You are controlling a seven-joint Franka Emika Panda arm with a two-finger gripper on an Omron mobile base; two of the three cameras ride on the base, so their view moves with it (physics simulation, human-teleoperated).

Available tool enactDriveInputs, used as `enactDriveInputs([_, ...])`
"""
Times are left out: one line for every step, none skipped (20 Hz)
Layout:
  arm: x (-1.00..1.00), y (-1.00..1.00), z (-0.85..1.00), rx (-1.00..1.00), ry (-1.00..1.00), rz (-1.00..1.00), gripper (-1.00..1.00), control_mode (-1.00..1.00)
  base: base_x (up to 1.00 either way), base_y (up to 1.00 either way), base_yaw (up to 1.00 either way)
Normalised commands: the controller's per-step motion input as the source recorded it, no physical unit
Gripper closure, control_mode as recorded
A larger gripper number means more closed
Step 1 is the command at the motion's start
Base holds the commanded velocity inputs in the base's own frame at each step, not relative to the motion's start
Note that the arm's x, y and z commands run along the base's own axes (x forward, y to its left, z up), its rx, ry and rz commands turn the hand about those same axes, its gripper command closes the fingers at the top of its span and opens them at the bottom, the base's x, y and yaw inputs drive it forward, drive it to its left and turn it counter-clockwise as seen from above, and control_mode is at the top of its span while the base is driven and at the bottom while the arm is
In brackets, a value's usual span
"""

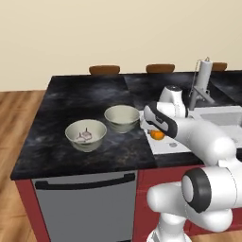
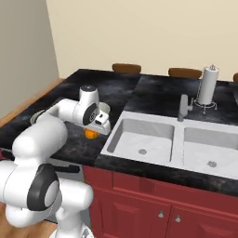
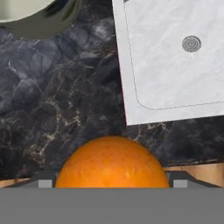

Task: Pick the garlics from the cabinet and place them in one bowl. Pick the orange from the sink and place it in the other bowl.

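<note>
Fingers of my two-finger gripper (image 3: 112, 186) clamp the small round bright orange fruit (image 3: 112, 162), held above dark marbled stone counter (image 3: 65, 109) | pale grey rectangular sink basin (image 3: 175, 65) lies just beyond the fingertips | empty pale ceramic bowl (image 1: 122, 117) nearby, second bowl (image 1: 86, 134) holding whitish garlic bulbs (image 1: 84, 136) farther off.

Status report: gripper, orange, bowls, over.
Gripper shut on orange, above counter beside sink. Garlics in one bowl. Other bowl empty, path clear.
</note>
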Motion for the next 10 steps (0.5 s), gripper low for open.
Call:
enactDriveInputs([0.0, 0.0, 0.0, 0.0, 0.0, 0.0, 1.0, 1.0, 0.26, 0.64, 0.0])
enactDriveInputs([0.0, 0.0, 0.0, 0.0, 0.0, 0.0, 1.0, 1.0, 0.26, 0.6, 0.0])
enactDriveInputs([0.0, 0.0, 0.0, 0.0, 0.0, 0.0, 1.0, 1.0, 0.24, 0.57, 0.0])
enactDriveInputs([0.0, 0.0, 0.0, 0.0, 0.0, 0.0, 1.0, 1.0, 0.31, 0.39, 0.0])
enactDriveInputs([0.0, 0.0, 0.0, 0.0, 0.0, 0.0, 1.0, 1.0, 0.31, 0.31, 0.0])
enactDriveInputs([0.0, 0.0, 0.0, 0.0, 0.0, 0.0, 1.0, 1.0, 0.33, 0.24, 0.0])
enactDriveInputs([0.0, 0.0, 0.0, 0.0, 0.0, 0.0, 1.0, 1.0, 0.37, 0.14, 0.0])
enactDriveInputs([0.0, 0.0, 0.0, 0.0, 0.0, 0.0, 1.0, 1.0, 0.43, 0.01, 0.0])
enactDriveInputs([0.0, 0.0, 0.0, 0.0, 0.0, 0.0, 1.0, 1.0, 0.47, 0.0, 0.0])
enactDriveInputs([0.0, 0.0, 0.0, 0.0, 0.0, 0.0, 1.0, 1.0, 0.51, 0.0, 0.0])
